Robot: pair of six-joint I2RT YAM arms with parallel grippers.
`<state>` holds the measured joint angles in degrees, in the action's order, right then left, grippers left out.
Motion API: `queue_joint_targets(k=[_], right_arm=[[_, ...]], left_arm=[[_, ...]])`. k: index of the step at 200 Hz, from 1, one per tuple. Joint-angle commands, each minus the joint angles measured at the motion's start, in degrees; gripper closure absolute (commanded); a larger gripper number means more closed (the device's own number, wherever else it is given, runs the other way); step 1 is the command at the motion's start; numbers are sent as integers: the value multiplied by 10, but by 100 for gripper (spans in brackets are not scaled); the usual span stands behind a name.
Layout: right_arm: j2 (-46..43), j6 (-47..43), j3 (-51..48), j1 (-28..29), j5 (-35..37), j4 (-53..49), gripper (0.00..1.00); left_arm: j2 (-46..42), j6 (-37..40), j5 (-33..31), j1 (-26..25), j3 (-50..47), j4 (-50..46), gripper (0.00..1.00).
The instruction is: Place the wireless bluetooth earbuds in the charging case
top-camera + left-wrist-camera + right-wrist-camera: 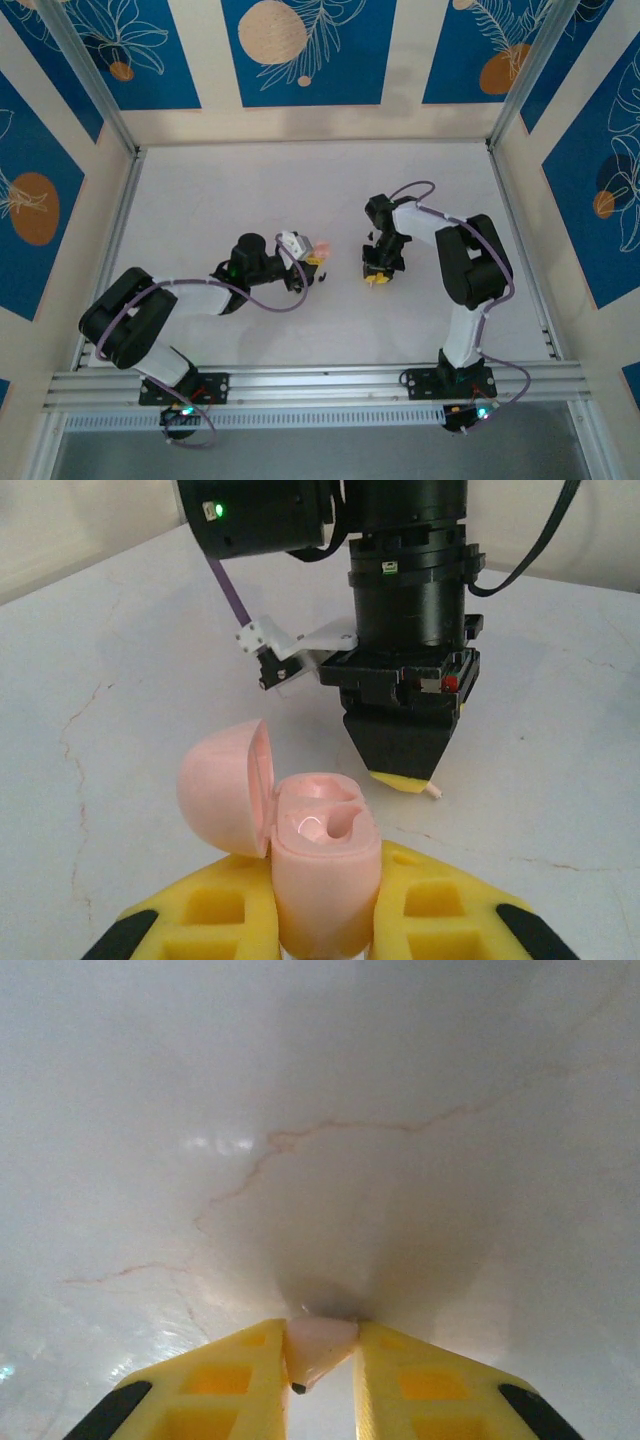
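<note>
Left claw (325, 920): clamped on the pink case (325, 875), gripping its lower body between the yellow fingers (215, 910) so the top stays free.
Case: held upright, its domed lid (225, 785) swung back on the hinge to the left, the moulded wells inside facing up. In my judgement it is held this way to offer an open, steady target for a bud.
Case seen from above: a pale pink spot at the left claw's tip (318, 250), near the counter's middle and raised off the surface.
Right claw (320, 1360): narrowed on a pale pink bud (318, 1345), pinched at the very fingertips with a small dark tip pointing down toward the camera.
Right claw's pose: pointing straight down at the counter (320, 1110), the fingertips at or just above the surface. The left wrist view shows the same claw (405, 780) from the side, with a sliver of the bud's stem poking out low on its right.
Grip quality: the bud seems caught only by its end; whether it is fully off the counter is hard to tell from these angles.
Spacing: the right claw (378, 275) stands just beside the case, apart from it, the two arms facing each other.
Step in hand: probably securing the bud for a lift and carry to the open case.
Risk: so small a hold could let the bud twist or slip.
</note>
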<state>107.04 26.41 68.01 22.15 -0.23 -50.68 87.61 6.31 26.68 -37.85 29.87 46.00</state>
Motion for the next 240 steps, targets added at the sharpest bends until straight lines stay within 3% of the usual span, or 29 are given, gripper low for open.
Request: queue_joint_targets(k=[1,129,180,240], right_arm=[[-55,26,-28,-4,-11,73,79],[-361,163,-203,9,3,293,79],[-396,191,-221,23,-1,348,79],[-394,200,-223,61,9,387,79]], left_arm=[[20,-8,5,-7,0,28,89],[181,-65,-34,-46,19,282,90],[205,-55,-35,-54,15,345,90],[206,-25,-42,-64,22,346,90]])
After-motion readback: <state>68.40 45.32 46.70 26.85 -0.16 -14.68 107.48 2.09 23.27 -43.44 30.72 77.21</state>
